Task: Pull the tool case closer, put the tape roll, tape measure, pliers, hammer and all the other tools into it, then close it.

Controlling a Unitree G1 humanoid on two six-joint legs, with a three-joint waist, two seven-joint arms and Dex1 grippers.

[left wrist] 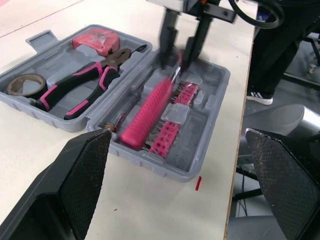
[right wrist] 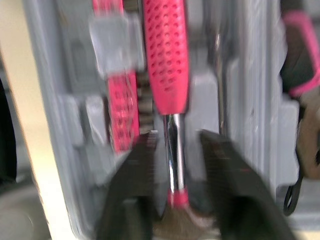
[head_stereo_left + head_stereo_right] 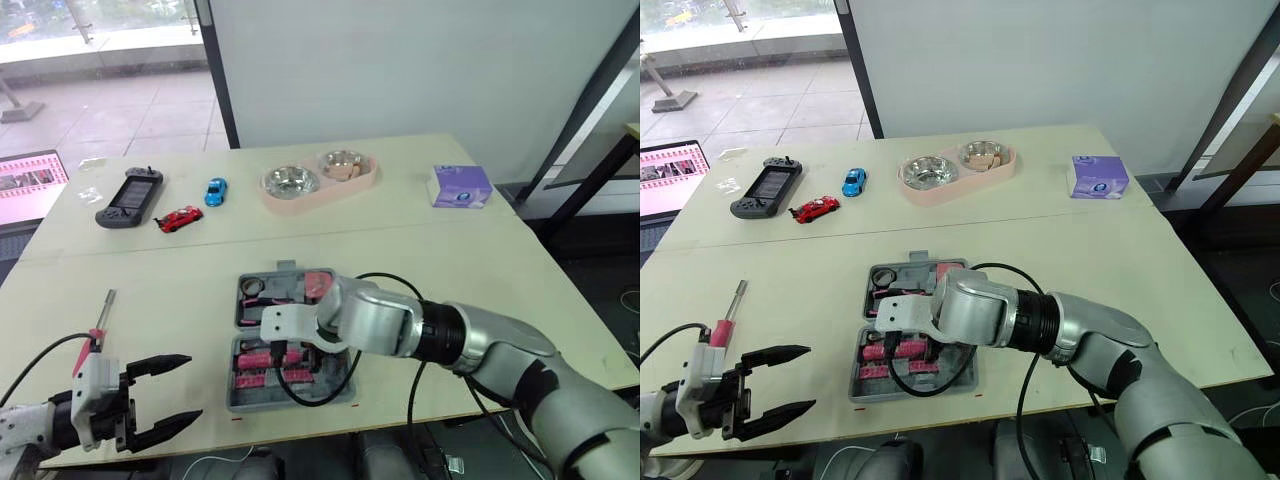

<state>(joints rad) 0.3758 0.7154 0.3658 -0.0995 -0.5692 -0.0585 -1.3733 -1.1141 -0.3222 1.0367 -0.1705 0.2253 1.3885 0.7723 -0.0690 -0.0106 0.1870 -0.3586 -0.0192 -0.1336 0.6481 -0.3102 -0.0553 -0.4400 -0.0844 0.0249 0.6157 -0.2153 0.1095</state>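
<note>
Two halves of the open tool case (image 1: 160,167) lie flat on the surface (image 3: 450,280), close to its near edge. Pliers (image 1: 82,85), a tape roll (image 1: 22,84) and a tape measure (image 1: 97,39) sit in the far half; the hammer (image 1: 147,112) lies in the near half. The right gripper (image 2: 176,136) hangs over the case, jaws parted on either side of the hammer's metal shaft. The left gripper (image 3: 190,388) hovers at the near left, jaws open and empty, near a screwdriver (image 3: 100,322) lying on the surface.

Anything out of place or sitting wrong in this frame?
The hammer lies alongside the pink bit holders in the tool case, seemingly not seated. A pink-handled tool lies on the table outside the case, near the left gripper.
</note>
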